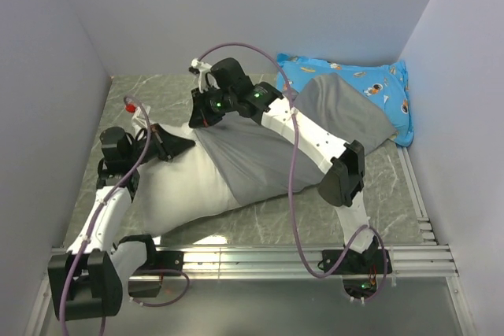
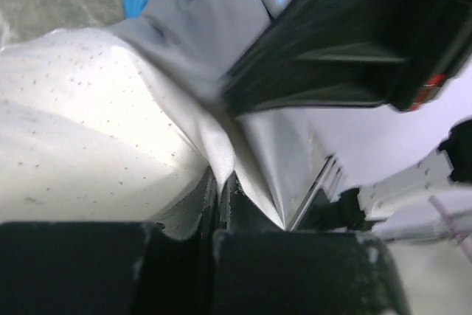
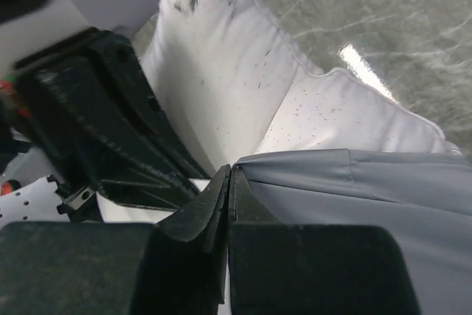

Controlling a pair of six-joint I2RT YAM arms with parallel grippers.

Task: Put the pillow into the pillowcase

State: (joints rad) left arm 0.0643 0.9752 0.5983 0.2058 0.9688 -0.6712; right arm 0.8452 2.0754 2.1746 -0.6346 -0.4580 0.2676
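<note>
Top external: the pillow (image 1: 169,186) is held partly up off the table (image 1: 142,92), left of centre, with its right part inside the pillowcase (image 1: 260,155). The grey sack's far end drapes over a blue printed pillow (image 1: 370,84) at the back right. Left gripper (image 1: 187,142) and right gripper (image 1: 198,120) sit close together at the sack's mouth.

Left wrist: fingers closed on a smooth pale fold of the pillow (speckled pillow cloth just beside it).

Right wrist: fingers pressed together, pinching the pillowcase hem where it crosses the pillow.
</note>
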